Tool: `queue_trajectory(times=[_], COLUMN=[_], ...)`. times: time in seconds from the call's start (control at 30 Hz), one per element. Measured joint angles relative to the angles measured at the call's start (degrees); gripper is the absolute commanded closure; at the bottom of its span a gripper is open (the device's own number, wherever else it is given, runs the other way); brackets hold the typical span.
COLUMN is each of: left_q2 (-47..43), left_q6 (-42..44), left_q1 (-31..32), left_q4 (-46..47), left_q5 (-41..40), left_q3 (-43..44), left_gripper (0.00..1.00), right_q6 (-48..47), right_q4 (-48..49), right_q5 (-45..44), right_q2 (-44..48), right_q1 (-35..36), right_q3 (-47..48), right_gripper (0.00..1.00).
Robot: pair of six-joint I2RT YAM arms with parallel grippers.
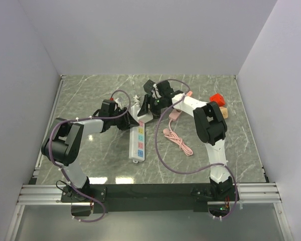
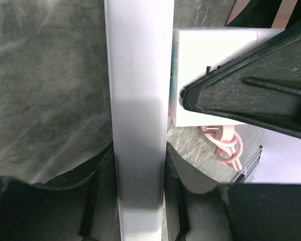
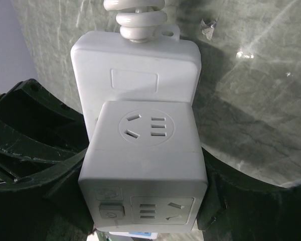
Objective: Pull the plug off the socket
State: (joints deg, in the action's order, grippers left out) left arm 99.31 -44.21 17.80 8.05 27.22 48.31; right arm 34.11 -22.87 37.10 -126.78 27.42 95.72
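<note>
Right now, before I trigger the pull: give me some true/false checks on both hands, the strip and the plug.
1. The left hand clamps the power strip. True.
2. The cube plug is already off the strip. False: it still sits on the strip's end.
3. The right hand has a finger on each side of the cube plug. True.
4. The pink cable is plugged into the strip. False: it lies loose on the table, prongs bare.
</note>
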Motion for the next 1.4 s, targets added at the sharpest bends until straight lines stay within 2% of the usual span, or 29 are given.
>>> queue_trajectory(times=[0.2, 0.57, 1.0, 1.27, 1.4], left_q2=[0.48, 1.81, 1.79, 1.29, 1.16], left_q6=[0.66, 1.57, 1.44, -0.11, -0.46], left_q1=[0.17, 0.2, 0.07, -3.91, -4.57], left_q4=[-0.15, -0.15, -0.57, -0.2, 0.07], left_q5=[0.98, 3.02, 2.89, -0.74, -1.49], left_q3=[0.42, 1.31, 1.44, 1.44, 1.44], left_gripper=[0.99, 0.99, 0.99, 0.99, 1.0], right_q6=[4.92, 11.47, 12.74, 11.13, 11.45], right_q4=[6.69, 12.46, 11.39, 8.24, 10.36], right_q5=[-2.4, -7.76, -9.79, -6.03, -4.96], right_q2=[4.0, 9.51, 11.02, 21.03, 28.44], right_q1=[-0.04, 0.24, 0.39, -10.21, -16.17], right_q3=[-7.65, -15.96, -16.2, -16.48, -21.81], right_gripper=[1.0, 1.0, 1.0, 1.0, 1.0])
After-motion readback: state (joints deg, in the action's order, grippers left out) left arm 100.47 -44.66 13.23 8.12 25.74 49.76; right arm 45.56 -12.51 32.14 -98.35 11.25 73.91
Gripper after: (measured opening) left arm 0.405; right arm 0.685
